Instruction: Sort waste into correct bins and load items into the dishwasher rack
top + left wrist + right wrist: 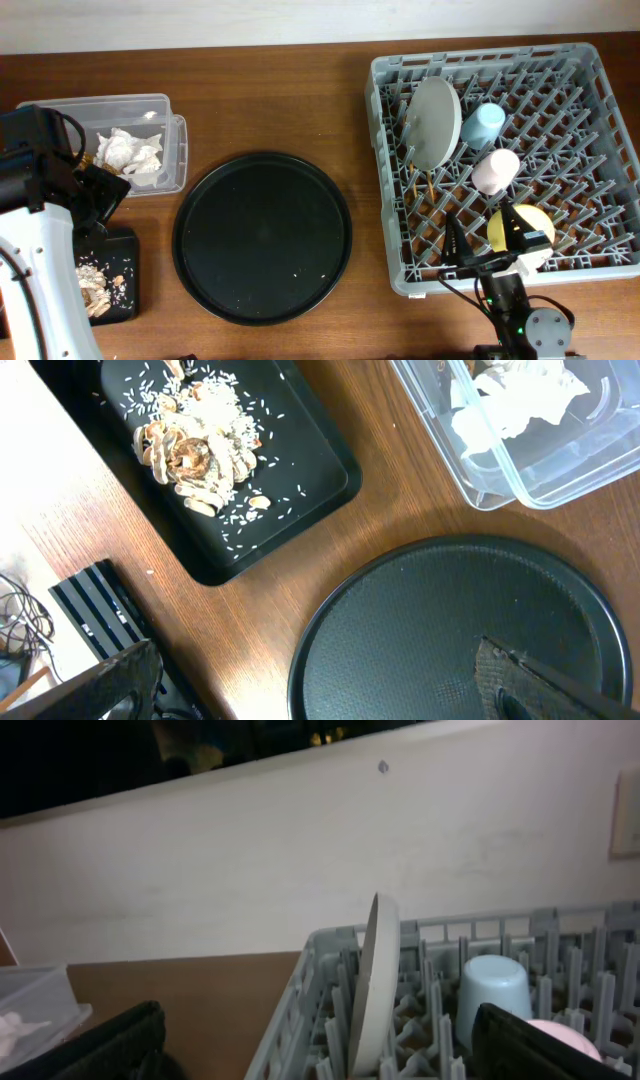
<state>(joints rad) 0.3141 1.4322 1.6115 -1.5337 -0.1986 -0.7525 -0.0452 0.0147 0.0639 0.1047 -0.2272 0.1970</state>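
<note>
Grey plastic pegs fill the dishwasher rack [580, 52] on the right, and all the dishes are seen inside it. The round plate [435, 120] is stood on its edge at the far left of the rack. The light-blue cup [483, 125] is set just right of it, mouth down as far as can be told. The pink cup [495, 170] is laid a bit nearer. The yellow bowl [515, 232] is tipped on its side at the near edge. Thin wooden chopsticks [429, 186] are tucked under the plate and are hard to make out.

On the left, the white tissues [128, 152] are held in the clear box [100, 100]. The pale food crumbs [95, 285] are heaped in the small black tray [125, 250]. Only a few specks are seen on the big round black tray [262, 235] in the middle.

The left gripper [315, 670] is spread wide above the left side of the table, and nothing is held in it. The right gripper [318, 1020] is spread wide too, just beside the bowl, and nothing is seen between its fingers.

The job is judged to be as good as done.
</note>
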